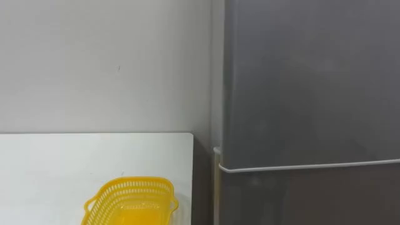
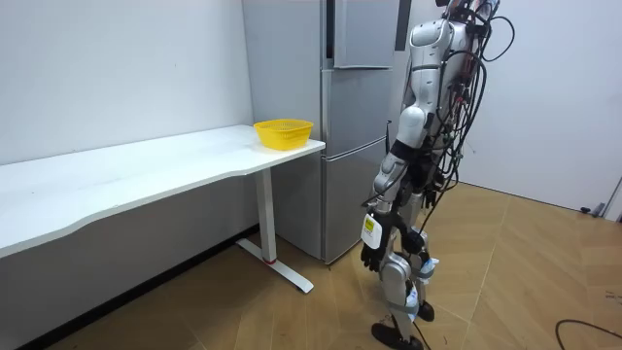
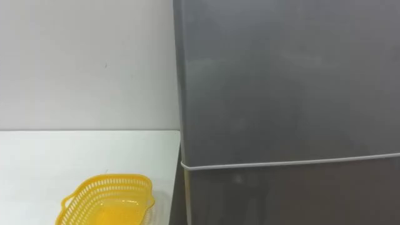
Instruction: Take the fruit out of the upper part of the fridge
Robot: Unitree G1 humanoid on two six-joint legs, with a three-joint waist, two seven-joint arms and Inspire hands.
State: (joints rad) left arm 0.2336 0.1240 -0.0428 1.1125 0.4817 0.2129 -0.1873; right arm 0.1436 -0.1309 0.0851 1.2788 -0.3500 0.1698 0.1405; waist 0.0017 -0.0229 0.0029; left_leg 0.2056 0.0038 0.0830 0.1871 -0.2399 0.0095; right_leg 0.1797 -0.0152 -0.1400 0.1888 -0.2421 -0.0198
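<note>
I stand on the wood floor (image 2: 505, 272), right in front of the fridge (image 1: 312, 81), and the worktop (image 1: 62, 169) is on my left side. The fridge is tall and stands straight up, so its long way runs from the floor up. Its flat grey front faces me. A thin pale seam (image 1: 312, 167) runs from side to side across that front. The upper door (image 3: 281, 75) is above the seam and the middle door (image 3: 281, 200) is below it, and both look shut. In the room view I count three doors, one above another, on one fridge. The white worktop is long, and its back edge sits against the plain wall (image 1: 94, 62). Its right edge is just beside the left side of the fridge, with a thin dark gap between them. One yellow basket (image 1: 131, 200) sits on the worktop near that right edge, at the end close to the fridge. It has holes all round its wall and a small handle at each end, and its long way runs along the worktop, a bit slanted. In the room view my left robot hand (image 2: 372, 255) hangs low beside my leg, well apart from the fridge and the basket. It looks too small there, so I cannot tell how far open it is or what it holds.
</note>
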